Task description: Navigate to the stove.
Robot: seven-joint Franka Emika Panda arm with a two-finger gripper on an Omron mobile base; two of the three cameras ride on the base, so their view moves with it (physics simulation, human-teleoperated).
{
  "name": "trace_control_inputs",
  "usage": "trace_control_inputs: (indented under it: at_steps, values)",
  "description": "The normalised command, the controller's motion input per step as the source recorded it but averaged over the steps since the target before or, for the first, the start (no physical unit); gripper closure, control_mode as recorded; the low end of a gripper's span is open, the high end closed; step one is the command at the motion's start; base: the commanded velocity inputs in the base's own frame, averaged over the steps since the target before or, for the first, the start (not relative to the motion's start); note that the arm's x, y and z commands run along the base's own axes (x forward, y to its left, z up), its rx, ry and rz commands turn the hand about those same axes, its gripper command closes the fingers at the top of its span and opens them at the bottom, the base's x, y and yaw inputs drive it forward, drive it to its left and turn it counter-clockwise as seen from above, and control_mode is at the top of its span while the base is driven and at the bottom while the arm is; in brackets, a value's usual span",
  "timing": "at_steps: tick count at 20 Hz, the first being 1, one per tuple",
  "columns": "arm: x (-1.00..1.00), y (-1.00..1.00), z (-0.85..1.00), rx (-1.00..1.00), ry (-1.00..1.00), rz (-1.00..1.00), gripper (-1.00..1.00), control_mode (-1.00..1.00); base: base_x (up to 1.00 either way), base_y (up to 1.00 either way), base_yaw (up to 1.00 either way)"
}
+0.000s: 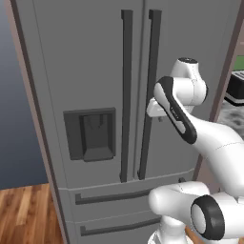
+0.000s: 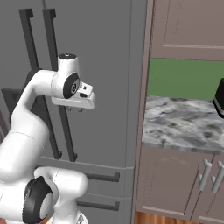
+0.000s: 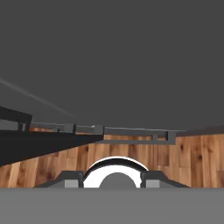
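Cannot tell where the stove lies relative to the hand; nothing with burners or knobs to place it by.

Facing instead a grey French-door refrigerator (image 1: 90, 62), close ahead of the base. Two long dark vertical handles (image 1: 127, 95) side by side at the door seam, a dark water dispenser (image 1: 90, 134) recessed in the left door, two drawer fronts with horizontal handles (image 1: 107, 196) below.

Gripper (image 2: 75, 109) held just in front of the right-hand door, near the handles, pointing down. Fingertips (image 3: 68, 179) spread apart in the hand view, nothing between them, looking down the fridge front to a wooden floor (image 3: 192, 162).

To the right of the fridge, a grey marbled counter (image 2: 183, 124) over brown cabinet doors (image 2: 168, 183), green wall (image 2: 183, 78) behind, upper cabinet (image 2: 188, 26) above. Dark appliance (image 2: 220, 98) at the counter's far right edge, cut off, type unclear.
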Motion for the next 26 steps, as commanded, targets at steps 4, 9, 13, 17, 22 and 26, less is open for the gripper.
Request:
trace_control_inputs:
  at_steps: [4,9,13,17,22,26]
  values:
    - [-0.30,0.00,0.00,0.00,0.00,0.00,-1.00,-1.00,0.00,0.00,0.00]
    - [-0.93,0.00,0.00,0.00,-0.03,0.00,-1.00,-1.00,0.00,0.00,0.00]
    - [-0.86,0.00,0.00,0.00,-0.06,0.00,-1.00,-1.00,0.00,0.00,0.00]
    - [-0.14,0.00,0.00,0.00,-0.03,0.00,-1.00,-1.00,0.00,0.00,0.00]
    - [0.00,0.00,0.00,0.00,0.00,0.00,-1.00,1.00,-0.18,0.00,0.00]
    - [0.00,0.00,0.00,0.00,0.00,0.00,-1.00,1.00,-1.00,0.00,0.00]
